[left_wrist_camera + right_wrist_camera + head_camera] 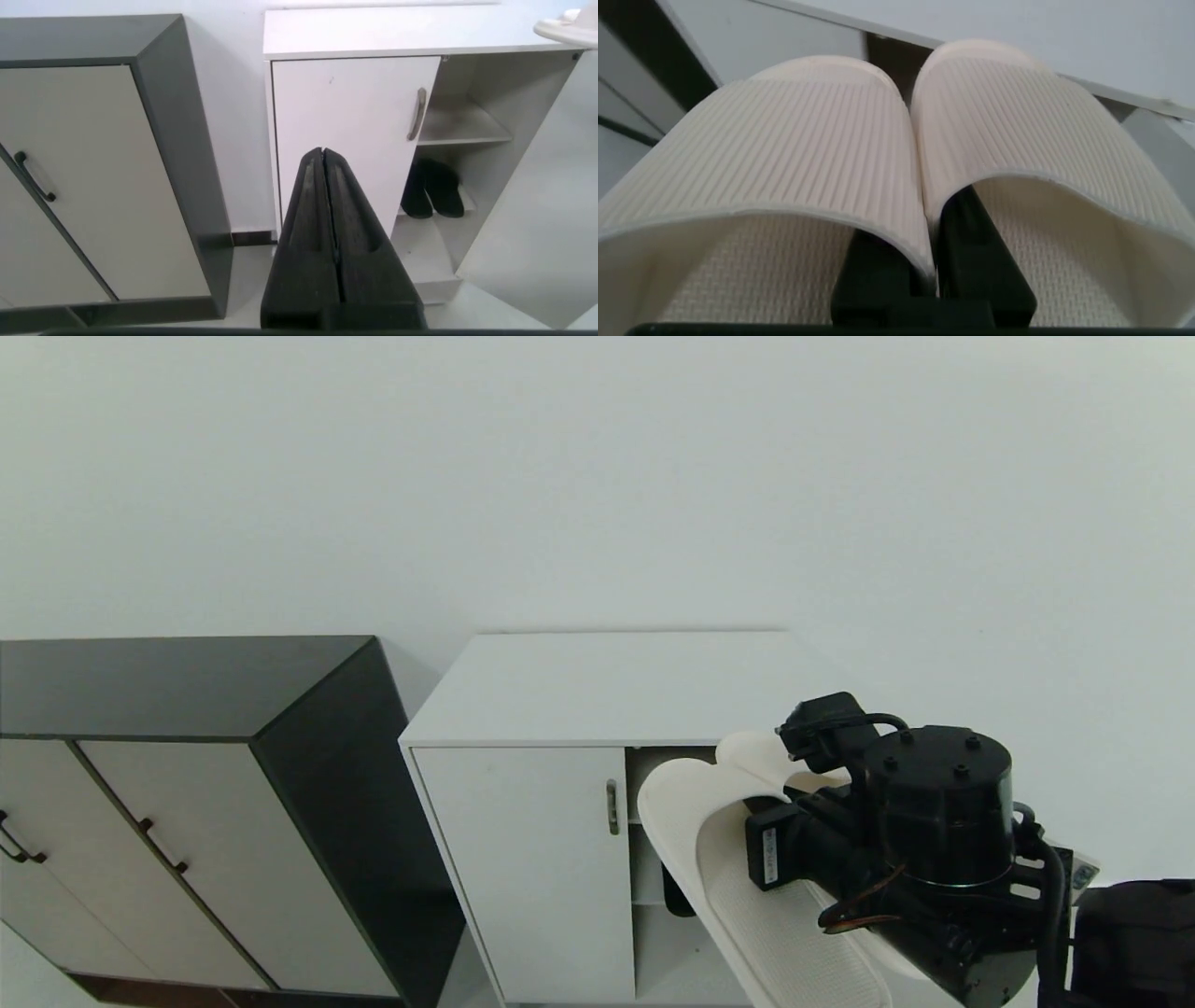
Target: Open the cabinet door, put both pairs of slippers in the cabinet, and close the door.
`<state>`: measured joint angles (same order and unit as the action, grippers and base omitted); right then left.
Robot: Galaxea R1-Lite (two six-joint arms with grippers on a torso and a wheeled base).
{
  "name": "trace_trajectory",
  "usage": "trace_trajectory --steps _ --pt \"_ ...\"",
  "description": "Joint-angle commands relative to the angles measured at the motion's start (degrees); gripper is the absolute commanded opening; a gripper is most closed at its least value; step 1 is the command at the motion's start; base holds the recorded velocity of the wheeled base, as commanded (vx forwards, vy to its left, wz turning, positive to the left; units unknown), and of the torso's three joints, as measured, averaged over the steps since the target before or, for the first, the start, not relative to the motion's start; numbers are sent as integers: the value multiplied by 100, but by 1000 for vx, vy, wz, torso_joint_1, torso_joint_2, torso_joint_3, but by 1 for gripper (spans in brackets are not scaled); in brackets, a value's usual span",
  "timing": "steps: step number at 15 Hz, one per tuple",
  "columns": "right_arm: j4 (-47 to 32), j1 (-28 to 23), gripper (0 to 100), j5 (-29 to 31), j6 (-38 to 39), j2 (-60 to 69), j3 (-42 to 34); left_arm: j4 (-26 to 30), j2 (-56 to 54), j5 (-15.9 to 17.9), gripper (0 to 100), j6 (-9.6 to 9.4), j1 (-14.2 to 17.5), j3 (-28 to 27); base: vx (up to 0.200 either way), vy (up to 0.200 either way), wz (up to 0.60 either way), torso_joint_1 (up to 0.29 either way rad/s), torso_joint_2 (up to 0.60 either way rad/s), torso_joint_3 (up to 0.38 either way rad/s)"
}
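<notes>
Already, in the head view, the white cabinet (597, 681) stands open on its right, with cream slippers (691, 793) held up before the gap. Left wrist view: the left gripper (324, 163) is pressed together and empty, and black slippers (433, 187) sit shelved inside. Right wrist view: the right gripper (934, 271) pinches the cream slippers. Placing and closing remain; the shut left door (523, 859) narrows entry.

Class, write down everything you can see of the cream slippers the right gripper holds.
The cream slippers are a matching pair of open-backed slides, side by side. Each has a ribbed upper, a textured footbed and a smooth rim; they look like soft foam. The right gripper is shut on their adjoining inner walls, holding them raised and tilted, toes toward the open right side of the white cabinet, near its top edge.
</notes>
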<state>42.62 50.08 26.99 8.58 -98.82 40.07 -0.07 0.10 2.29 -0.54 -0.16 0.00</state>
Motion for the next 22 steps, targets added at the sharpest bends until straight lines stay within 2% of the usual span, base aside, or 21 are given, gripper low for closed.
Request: trace_trajectory --steps 1,11,22 --pt "1 11 0 -1 3 -24 1 -1 -1 -1 0 1 -2 0 0 0 0 0 0 0" --pt "1 11 0 -10 3 -59 -61 -1 -1 -1 0 1 -2 0 0 0 0 -11 26 14" --pt "335 -42 0 8 29 -261 -193 -1 -1 -1 0 1 -2 0 0 0 0 -214 520 298"
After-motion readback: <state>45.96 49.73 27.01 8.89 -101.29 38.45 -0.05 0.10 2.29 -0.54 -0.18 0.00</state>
